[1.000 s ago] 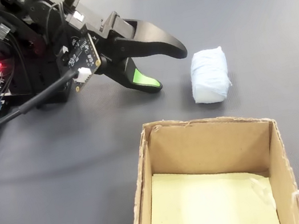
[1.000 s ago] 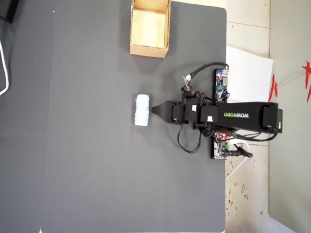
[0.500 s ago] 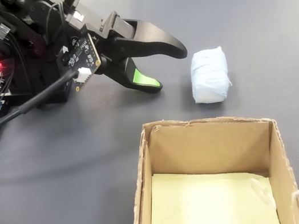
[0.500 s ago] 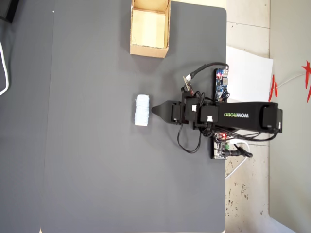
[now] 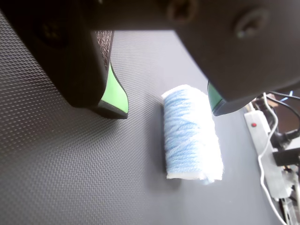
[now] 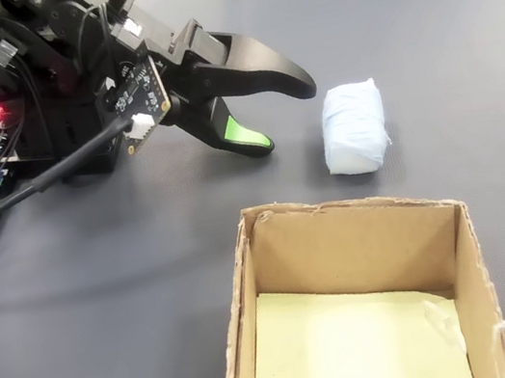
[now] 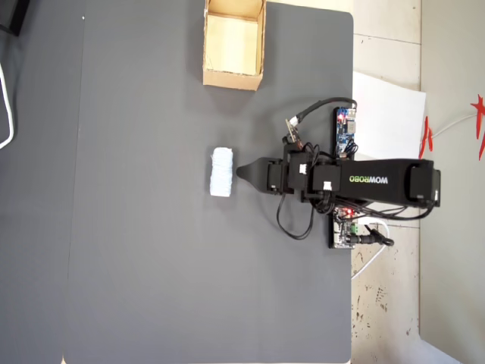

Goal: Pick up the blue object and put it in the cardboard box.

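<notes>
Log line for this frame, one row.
phase: approach | gripper: jaws open, empty, short of roll | blue roll: on mat, untouched | cardboard box: open, roll not inside

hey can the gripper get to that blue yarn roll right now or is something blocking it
Probably yes. The gripper is open and points at the blue roll, with only bare mat between them. The cardboard box sits off to the side, clear of that path.
</notes>
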